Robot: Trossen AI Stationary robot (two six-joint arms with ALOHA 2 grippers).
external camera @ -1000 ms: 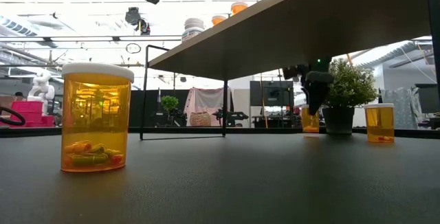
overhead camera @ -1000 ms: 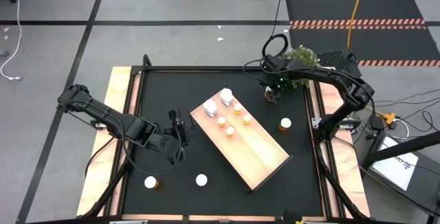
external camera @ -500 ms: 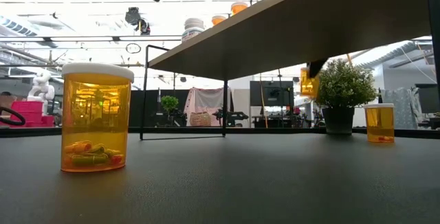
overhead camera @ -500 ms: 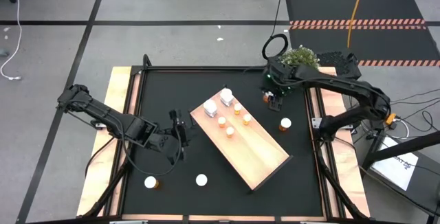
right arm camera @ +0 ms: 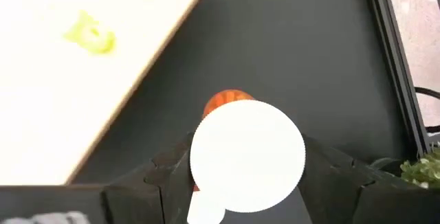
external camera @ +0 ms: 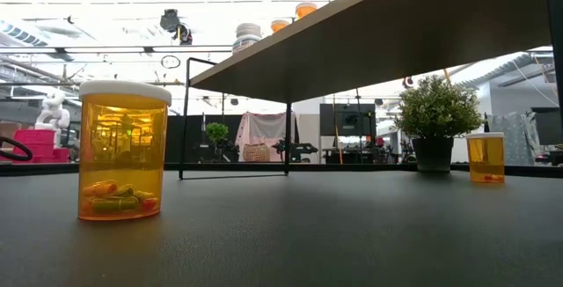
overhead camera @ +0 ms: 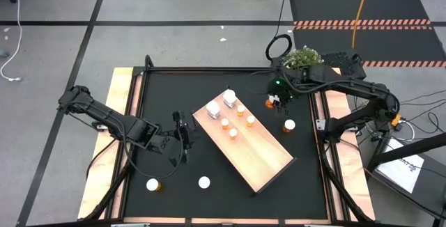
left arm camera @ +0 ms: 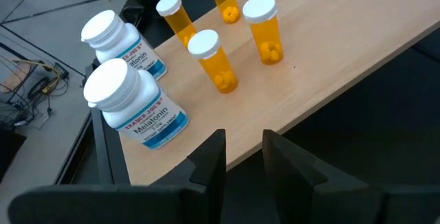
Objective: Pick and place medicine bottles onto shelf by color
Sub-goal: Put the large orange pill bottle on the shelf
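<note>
Room: open workshop floor with grey tiles and hazard-striped mats beyond the far edge of the counter (overhead camera: 160, 88); a potted plant (overhead camera: 304, 58) stands at the far right corner.
Counter: black mat in a wood frame, carrying every item below.
Shelf: the shelf (overhead camera: 261, 157) lies diagonally across the middle of the counter, raised on legs as the low view shows. Its far-left end is crowded; its near-right end is bare.
Left arm: the left gripper (left arm camera: 242, 157) waits near the left edge beside the shelf, fingers parted, holding nothing.
Right arm: the right gripper (overhead camera: 276, 100) hangs above the counter near the far right corner, just off the shelf's far edge, clamped on an orange bottle (right arm camera: 227, 103) beneath its white cap (right arm camera: 247, 152).
Placed bottles: two white bottles (overhead camera: 220, 103) and four orange bottles (overhead camera: 237, 120) stand close together on the shelf.
Loose bottles: one orange bottle (overhead camera: 288, 125) by the right edge; another (overhead camera: 152, 184) and a white-capped one (overhead camera: 203, 182) towards the near left corner.
Risk, collision: judged likely if the carried bottle comes down among the tight orange group; a nudge would topple neighbours.
Risk, edge: released too near the shelf's rim, the bottle could tip off.
Risk, sorting: set beside the white bottles, the colour grouping fails.
</note>
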